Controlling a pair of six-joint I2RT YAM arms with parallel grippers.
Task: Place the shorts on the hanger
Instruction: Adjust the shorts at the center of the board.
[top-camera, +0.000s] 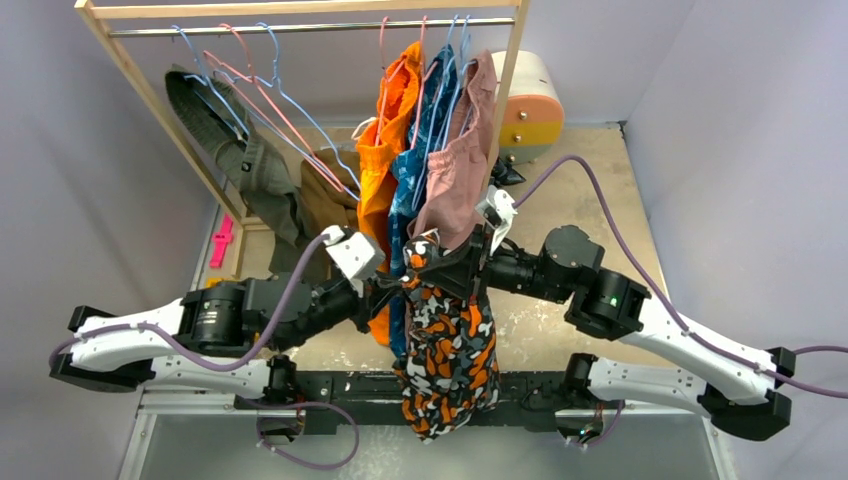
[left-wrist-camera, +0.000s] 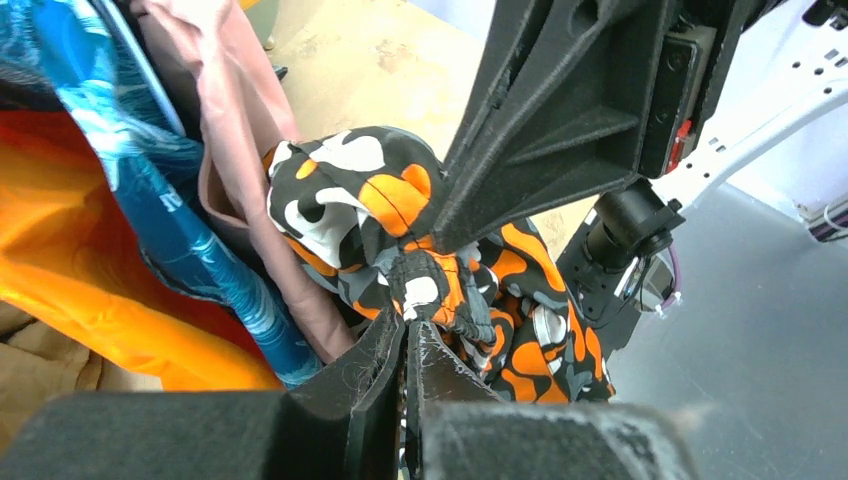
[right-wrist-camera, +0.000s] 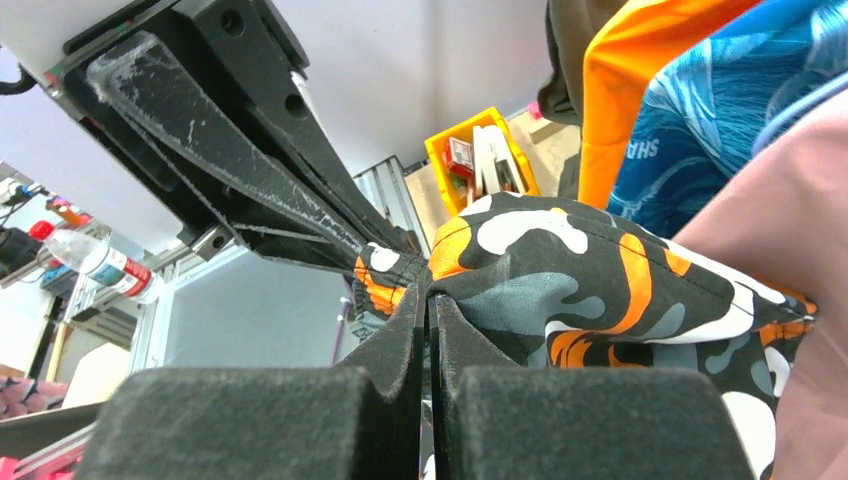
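The camouflage shorts (top-camera: 450, 350) hang in front of the rack, held up by their waistband between my two grippers. My left gripper (top-camera: 398, 283) is shut on the gathered waistband (left-wrist-camera: 425, 290), its fingertips (left-wrist-camera: 385, 345) pinching the cloth. My right gripper (top-camera: 455, 262) is shut on the shorts (right-wrist-camera: 560, 270) right beside it, nearly touching the left one. An empty light-blue hanger (top-camera: 273, 60) hangs on the rail at the far left, well away from both grippers.
Orange shorts (top-camera: 390, 130), a blue patterned garment (top-camera: 425, 130) and dusty-pink shorts (top-camera: 460, 150) hang close behind the grippers. Pink-red hangers (top-camera: 250, 85) and an olive garment (top-camera: 230, 140) hang at the left. A wooden rack post (top-camera: 508, 90) and a cream-and-orange box (top-camera: 530, 100) stand at the right.
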